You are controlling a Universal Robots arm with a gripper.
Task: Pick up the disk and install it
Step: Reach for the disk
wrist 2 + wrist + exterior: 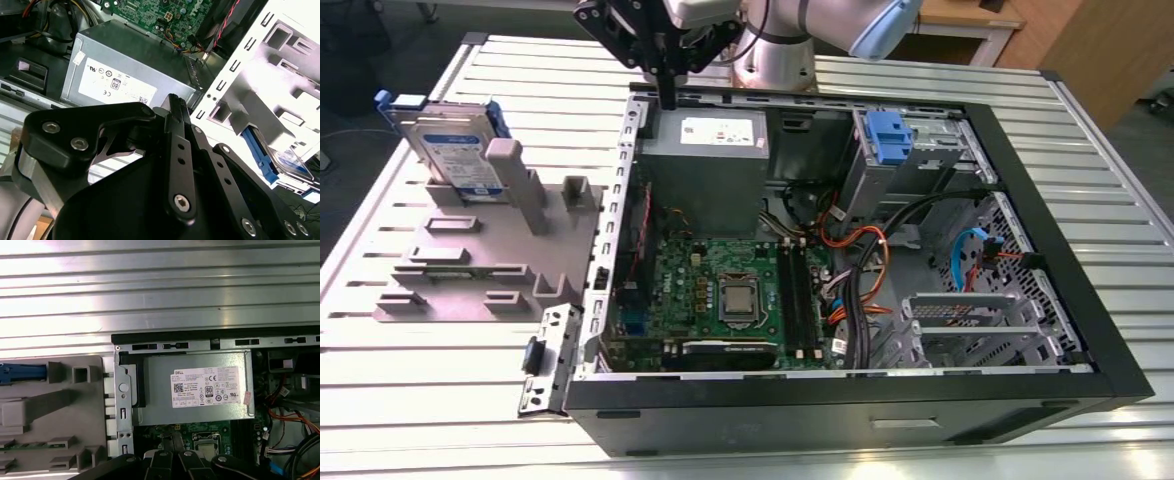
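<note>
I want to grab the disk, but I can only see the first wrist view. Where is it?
Observer: In the exterior view the disk stands on edge in the grey holder, on the exterior view's left of the computer case.
Operator: Is the claw holding it?
Observer: No. The claw is shut on nothing. It is above the case's rim by the power supply, apart from the disk.
</note>
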